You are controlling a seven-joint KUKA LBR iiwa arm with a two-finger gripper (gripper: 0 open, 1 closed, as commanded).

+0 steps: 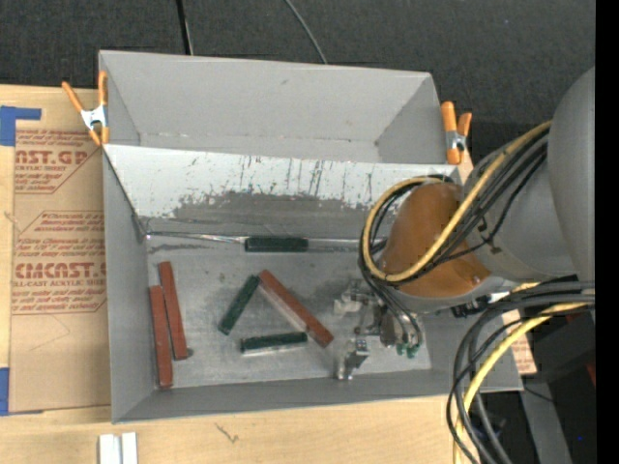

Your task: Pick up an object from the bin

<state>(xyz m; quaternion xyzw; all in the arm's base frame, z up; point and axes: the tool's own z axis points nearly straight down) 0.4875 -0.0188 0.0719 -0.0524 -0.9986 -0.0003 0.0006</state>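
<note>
My gripper (pixel 350 356) hangs low over the bin's front right part, its metal fingertips near the floor with nothing visible between them. Just left of it lies a long reddish-brown bar (pixel 295 307), slanting from upper left to lower right, its lower end close to my fingers. A dark green bar (pixel 273 343) lies flat to the left of that bar's lower end. Another dark green bar (pixel 238 304) leans diagonally to the left of the brown one.
Two reddish-brown bars (pixel 166 322) lie side by side along the left wall. A dark green bar (pixel 276 245) rests at the foot of the back wall. The arm's orange cover and cables hang over the bin's right side.
</note>
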